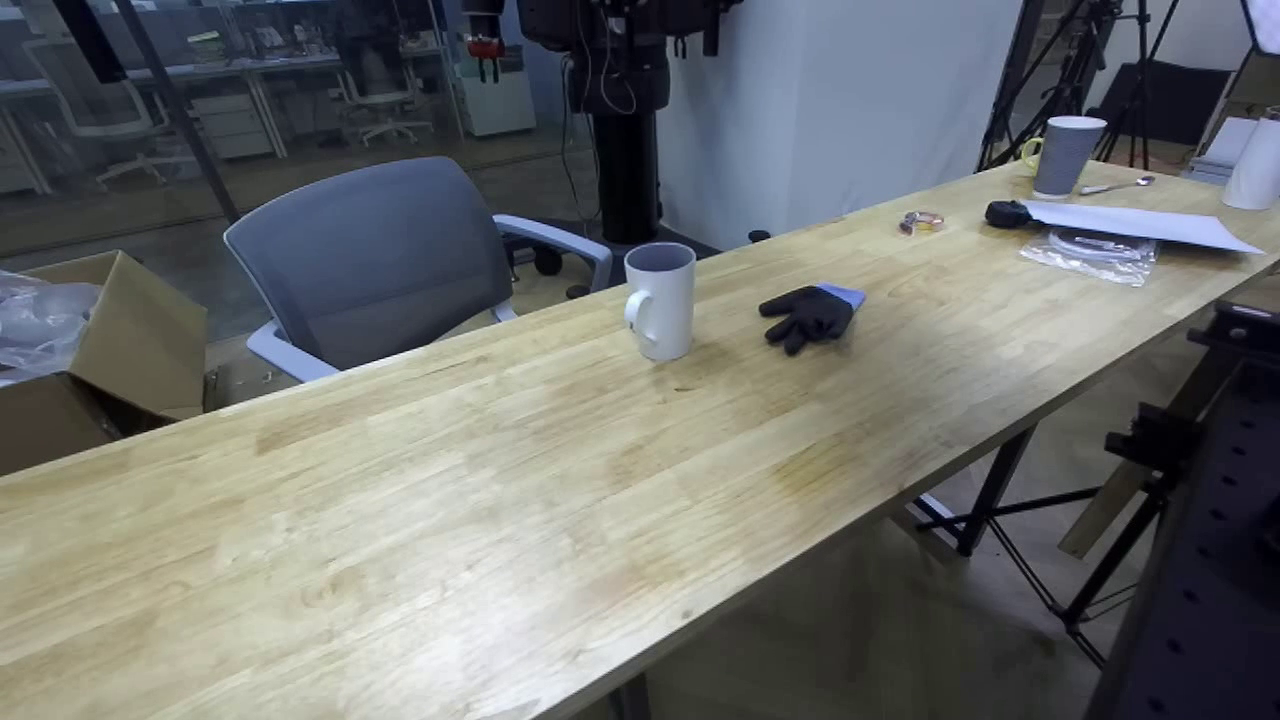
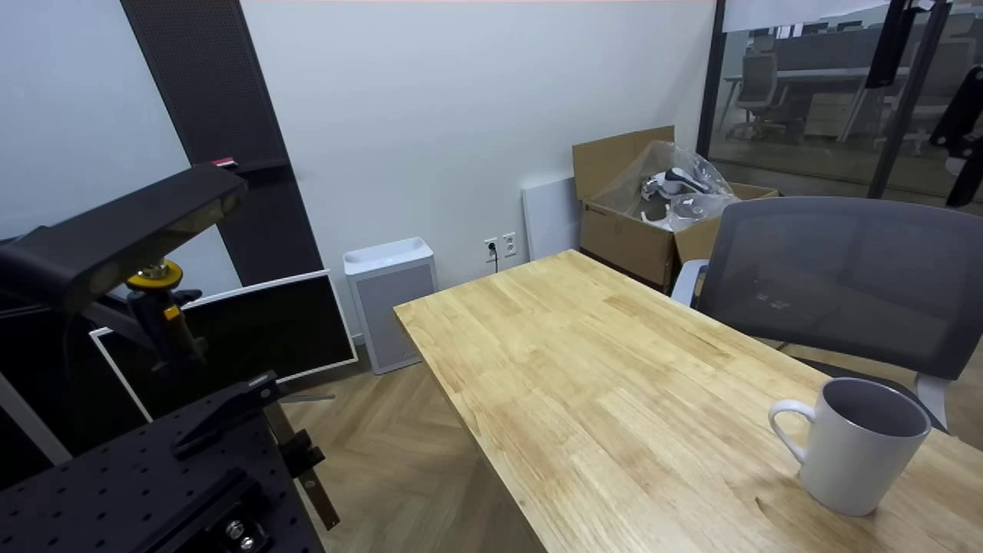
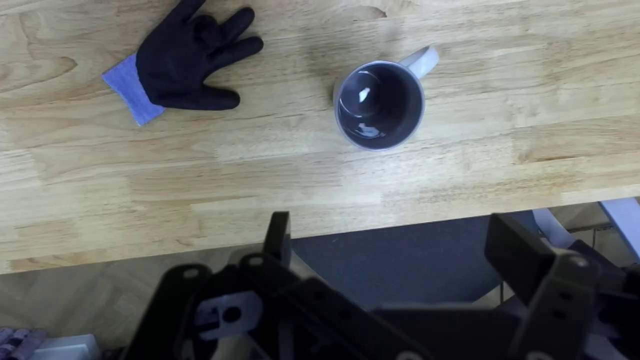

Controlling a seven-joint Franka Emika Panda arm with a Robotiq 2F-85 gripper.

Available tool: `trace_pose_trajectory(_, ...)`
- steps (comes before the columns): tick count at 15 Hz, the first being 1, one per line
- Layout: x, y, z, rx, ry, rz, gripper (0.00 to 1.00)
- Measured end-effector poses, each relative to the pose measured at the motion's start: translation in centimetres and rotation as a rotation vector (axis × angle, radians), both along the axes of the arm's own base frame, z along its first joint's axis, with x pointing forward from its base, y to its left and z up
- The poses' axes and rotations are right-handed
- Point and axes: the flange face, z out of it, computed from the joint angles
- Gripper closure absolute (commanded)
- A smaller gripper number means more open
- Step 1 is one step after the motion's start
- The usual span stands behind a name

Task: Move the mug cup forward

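Note:
The white mug cup (image 1: pixel 672 318) stands upright on the wooden table (image 1: pixel 450 480), near the edge by the chair. In an exterior view the mug cup (image 2: pixel 854 465) stands at the lower right with its handle to the left. In the wrist view I look down into the dark inside of the mug cup (image 3: pixel 380 105), and its handle points to the upper right. My gripper (image 3: pixel 389 222) is open, with nothing between its fingers. In the wrist view its fingertips appear over the table edge and the chair, below the mug and apart from it. I can make out the gripper at the top edge of the first exterior view.
A black glove with a blue cuff (image 1: pixel 815 315) lies beside the mug; the glove also shows in the wrist view (image 3: pixel 175 70). A grey office chair (image 1: pixel 375 265) stands against the table edge. A grey cup (image 1: pixel 1068 160), papers (image 1: pixel 1150 222) and a plastic bag (image 1: pixel 1090 258) are farther along the table.

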Motion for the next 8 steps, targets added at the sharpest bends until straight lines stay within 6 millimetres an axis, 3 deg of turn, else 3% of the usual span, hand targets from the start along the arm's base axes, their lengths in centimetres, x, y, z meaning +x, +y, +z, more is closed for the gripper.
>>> trace_pose_trajectory(8,-0.2,-0.6,-6.1,-0.030,0.041,-0.040,0.00)
